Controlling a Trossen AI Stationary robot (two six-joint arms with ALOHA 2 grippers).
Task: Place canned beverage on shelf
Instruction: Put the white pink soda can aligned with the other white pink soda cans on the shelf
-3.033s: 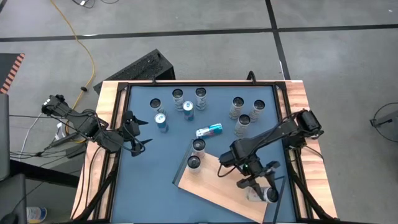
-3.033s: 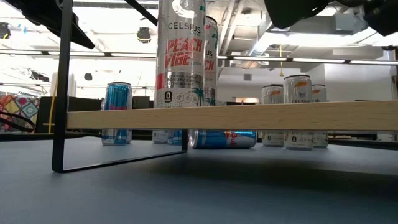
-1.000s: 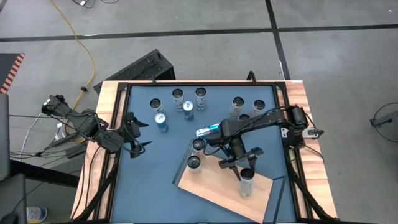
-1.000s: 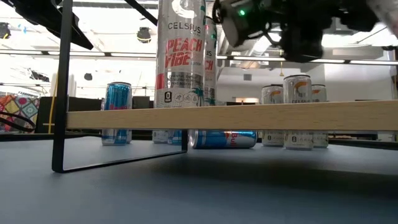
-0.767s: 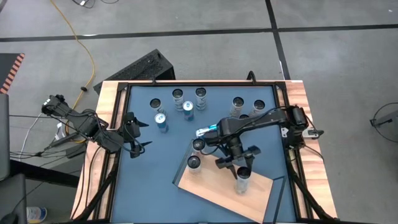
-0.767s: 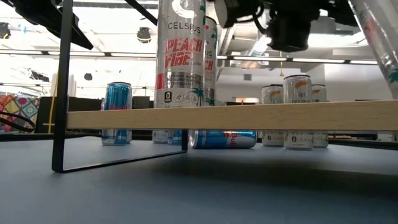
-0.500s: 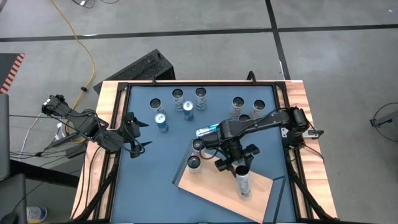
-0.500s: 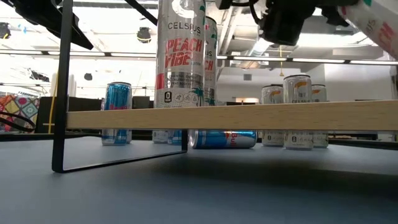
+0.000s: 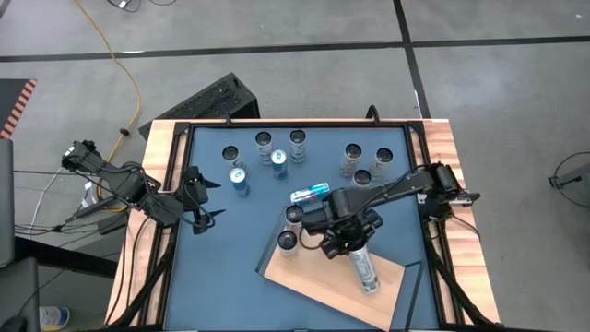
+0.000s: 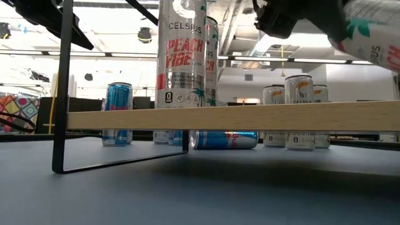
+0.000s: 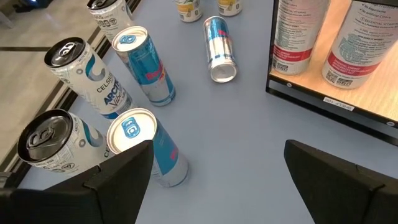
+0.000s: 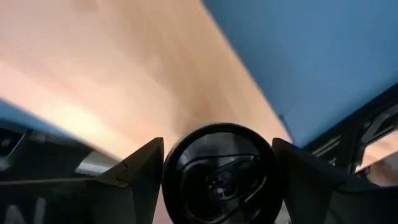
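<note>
- The right gripper [image 9: 348,242] sits over the middle of the shelf [image 9: 309,277], its two fingers pinching one end of a silver can [image 9: 365,270].
- The held can is tipped far over. From above, its long axis runs from the gripper toward the table's near right corner, with the free end pointing that way, over the shelf's right part.
- In the low view the same can [image 10: 372,39] slants across the upper right corner, above the shelf's front edge [image 10: 237,117]; whether it touches the board cannot be told.
- In the right wrist view the can's dark round end [image 12: 219,167] fills the gap between the fingers [image 12: 138,171], with the light wood board behind it.
- Two tall silver cans stand upright on the shelf's left end, one [image 9: 295,217] behind the other [image 9: 288,242].
- A blue can [image 9: 310,194] lies on its side on the blue table [image 9: 221,267], just beyond the shelf.
- More cans stand upright farther back, among them a blue one [image 9: 239,180].
- The left gripper [image 9: 205,199] waits at the table's left edge, fingers spread and holding nothing.
</note>
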